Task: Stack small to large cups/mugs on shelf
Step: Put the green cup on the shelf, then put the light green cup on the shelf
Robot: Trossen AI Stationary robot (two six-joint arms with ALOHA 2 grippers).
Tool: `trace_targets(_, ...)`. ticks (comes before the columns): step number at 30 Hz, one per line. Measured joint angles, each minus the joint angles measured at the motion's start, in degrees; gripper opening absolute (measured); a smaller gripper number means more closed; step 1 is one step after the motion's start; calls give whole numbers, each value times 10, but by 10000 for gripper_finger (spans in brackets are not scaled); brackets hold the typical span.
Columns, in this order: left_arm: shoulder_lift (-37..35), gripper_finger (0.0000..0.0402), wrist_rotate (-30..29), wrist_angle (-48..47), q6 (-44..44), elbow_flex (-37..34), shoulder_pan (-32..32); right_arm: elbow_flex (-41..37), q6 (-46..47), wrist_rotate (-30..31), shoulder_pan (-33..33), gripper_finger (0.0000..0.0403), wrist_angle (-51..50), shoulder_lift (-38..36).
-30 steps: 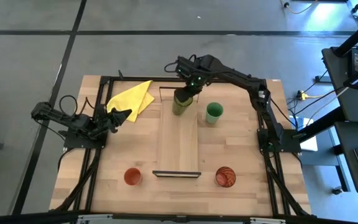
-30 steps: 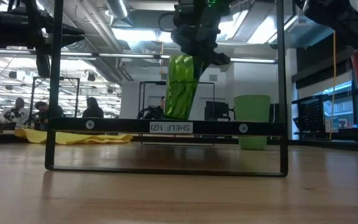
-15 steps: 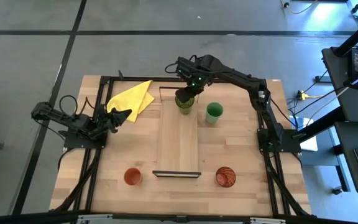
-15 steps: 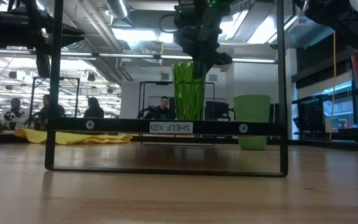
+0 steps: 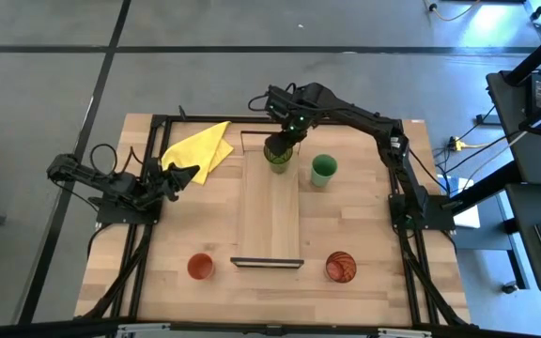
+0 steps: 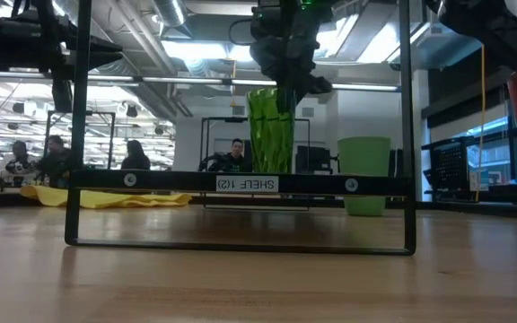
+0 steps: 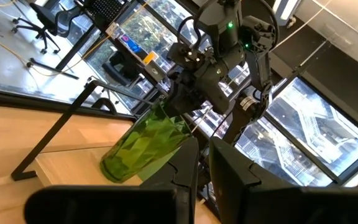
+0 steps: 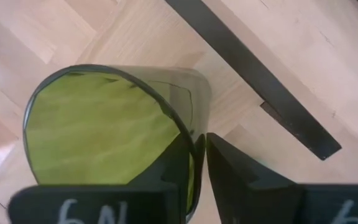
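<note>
My right gripper is slightly open around the rim of the tall olive-green tumbler, one finger inside, one outside, seen clearly in the right wrist view. The tumbler is translucent plastic with a faceted, wavy wall and stands upright on the far end of the shelf, a long narrow light-wood plank with thin dark metal brackets at its short ends. A second ago it hung tilted in my grip above the plank; half a second ago it was already upright, and it matches that now.

My left gripper rests at the table's left edge near the crumpled yellow cloth, fingers nearly together with nothing between them.

The medium bright green cup, smooth-walled, sits on the tabletop just right of the shelf's far end. The smallest orange-red cup is near the front left of the shelf, the red-brown ribbed cup near the front right, both apart from the plank. Those three unchanged.
</note>
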Motion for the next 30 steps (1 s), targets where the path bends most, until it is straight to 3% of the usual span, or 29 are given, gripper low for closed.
trace_targets(13, 0, 35, -3, 0, 5, 0, 0, 34, -41, -3, 5, 60, -22, 0)
trace_targets(17, 0, 35, -10, 0, 5, 0, 0, 34, -41, 1, 8, 76, 9, -14)
trace_targets(30, 0, 35, -21, 0, 16, 0, 0, 36, -50, 31, 7, 121, -31, -21)
